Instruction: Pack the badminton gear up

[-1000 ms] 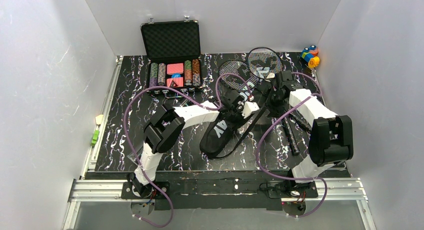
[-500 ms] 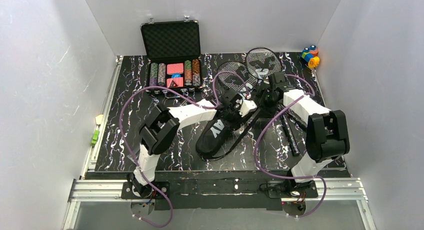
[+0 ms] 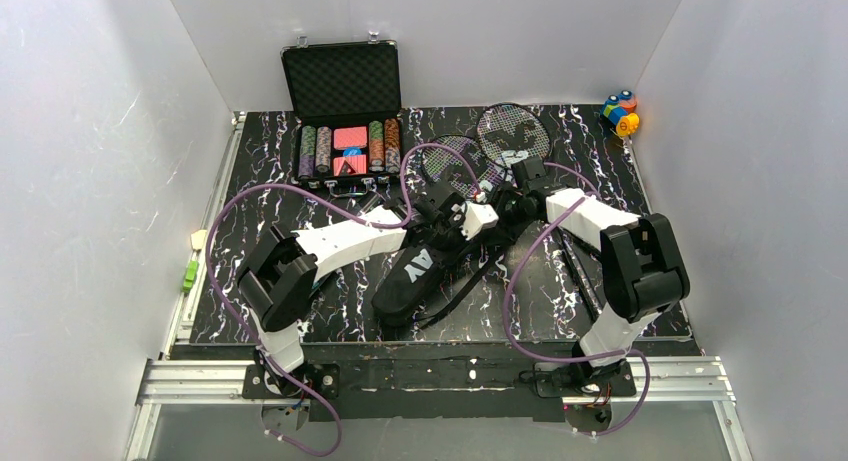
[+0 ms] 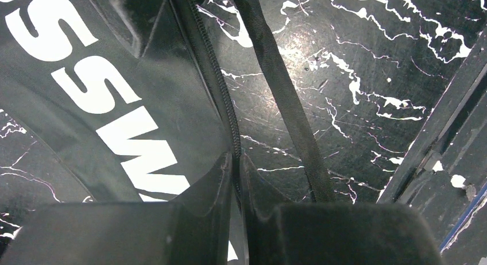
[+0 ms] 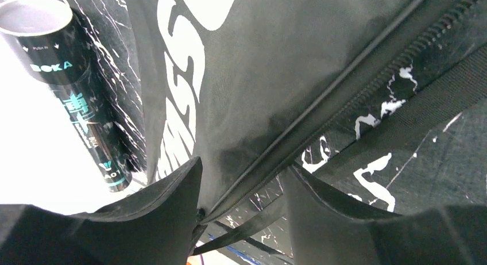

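1. The black bag (image 3: 405,276), lettered CROSSWAY in white, lies on the dark marbled table (image 3: 260,181) between my two arms.
2. My left gripper (image 4: 236,167) is pinched fully together on the bag's zipper edge (image 4: 221,98). The seam runs straight into the slit between the fingers.
3. My right gripper (image 5: 241,167) stands partly open. Its two fingers straddle the same zippered edge with a clear gap between them, so it has hold of nothing yet.
4. As I judge it, the step in hand is parting the bag's mouth.
5. To do it well, I should close the right fingers on one layer of fabric only, just beside the zip. The webbing strap (image 4: 281,92) running alongside should stay out of the bite.
6. Then I should draw the two grips apart gently, across the seam rather than along it.
7. The bag's long axis runs diagonally. Its rounded end points toward my bases at near left, and the other end lies under both grippers at far right.
8. The two rackets (image 3: 513,133) lie just beyond, with their heads toward the back wall.
9. The black tube (image 5: 74,98) with teal print lies beside the bag. I can see no shuttlecocks.
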